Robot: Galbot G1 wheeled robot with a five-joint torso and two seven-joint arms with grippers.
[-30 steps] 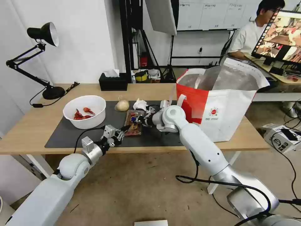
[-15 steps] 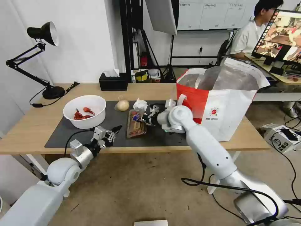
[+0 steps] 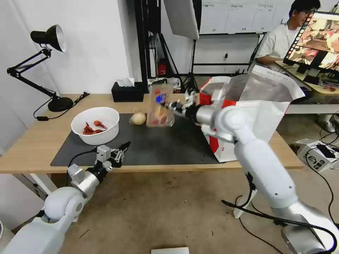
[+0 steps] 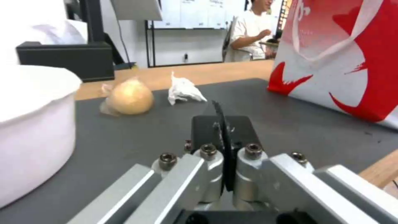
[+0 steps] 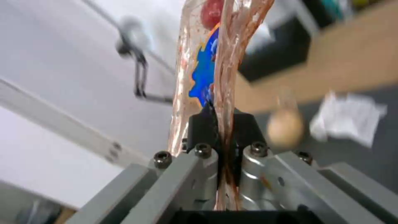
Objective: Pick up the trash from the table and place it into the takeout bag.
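Right gripper (image 3: 173, 106) is now carrying the clear plastic tray (image 3: 160, 106) off the dark mat (image 3: 183, 144), jaws clamped on its edge, tray hanging upright just left of the takeout bag (image 3: 261, 116); transfer underway; left gripper (image 3: 122, 149), closed and empty, is withdrawing toward the near table edge.

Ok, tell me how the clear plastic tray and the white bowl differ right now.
The clear plastic tray hangs on edge in the air, clamped in the right gripper; the white bowl sits upright on the dark mat, untouched. The tray is flat and see-through, the bowl round and opaque. Both hold red scraps.
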